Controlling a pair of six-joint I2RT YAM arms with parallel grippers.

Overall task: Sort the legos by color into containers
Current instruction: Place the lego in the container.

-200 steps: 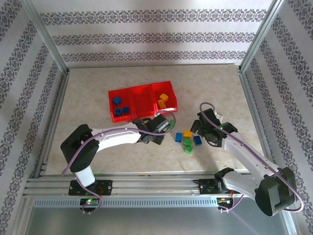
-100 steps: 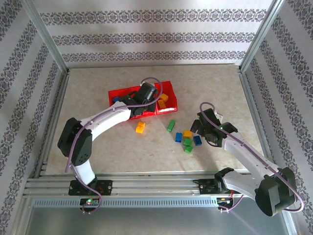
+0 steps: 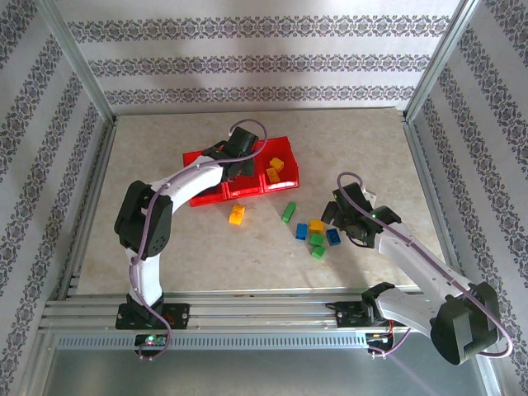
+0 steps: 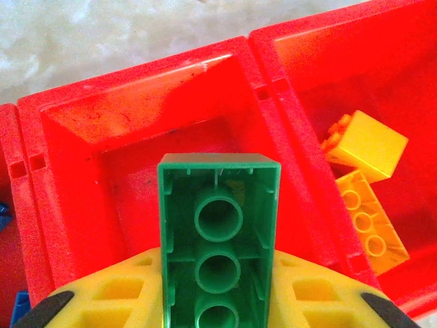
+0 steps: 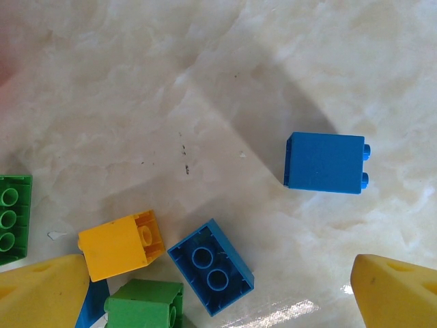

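In the left wrist view my left gripper (image 4: 218,302) is shut on a green lego (image 4: 218,232), held studs-down over the middle compartment (image 4: 130,137) of the red tray (image 3: 200,198). The right compartment holds two yellow legos (image 4: 366,145); a blue lego (image 4: 19,307) peeks out of the left one. From above, the left gripper (image 3: 233,169) hangs over the tray. My right gripper (image 5: 218,301) is open above a loose cluster: an upturned blue lego (image 5: 210,266), another blue lego (image 5: 324,162), a yellow lego (image 5: 119,244) and green legos (image 5: 143,304). The right gripper (image 3: 337,221) is beside that cluster (image 3: 316,238).
An orange lego (image 3: 237,214) and a green lego (image 3: 288,212) lie on the table between the tray and the cluster. Metal frame posts and patterned walls close in the marble tabletop (image 3: 165,247) on three sides.
My left arm has swung from the table's middle up to the tray, carrying the green lego over the middle compartment and uncovering the orange and green legos. The right arm has not moved.
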